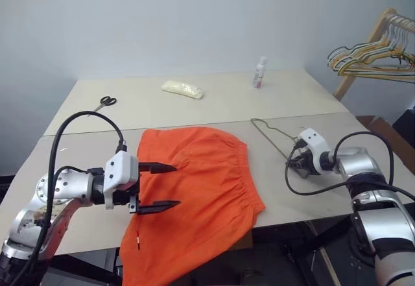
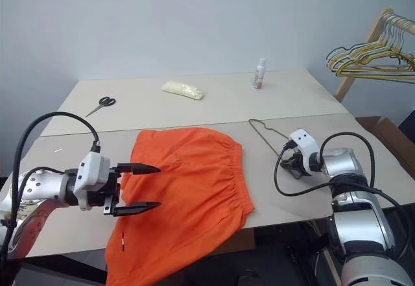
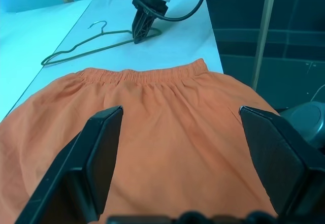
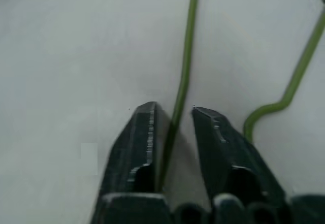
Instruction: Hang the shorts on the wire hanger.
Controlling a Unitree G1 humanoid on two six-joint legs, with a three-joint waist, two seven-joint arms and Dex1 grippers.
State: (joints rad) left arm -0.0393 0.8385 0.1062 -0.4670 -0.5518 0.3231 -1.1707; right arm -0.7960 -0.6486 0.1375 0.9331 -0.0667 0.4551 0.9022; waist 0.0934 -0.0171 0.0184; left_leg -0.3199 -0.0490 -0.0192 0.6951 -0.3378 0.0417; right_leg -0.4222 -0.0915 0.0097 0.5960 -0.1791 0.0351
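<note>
The orange shorts lie flat on the table, their lower part hanging over the front edge and the gathered waistband toward the right. My left gripper hovers open over the shorts' left side, fingers spread wide with nothing between them. The thin wire hanger lies flat on the table to the right of the shorts. My right gripper points down at the hanger's near end. In the right wrist view the two fingers have closed in on the wire, which runs between them.
Scissors, a pale packet and a small bottle lie on the far table. A wooden rack with bunched hangers stands at the far right. The table's front edge runs nearer the camera than my right gripper.
</note>
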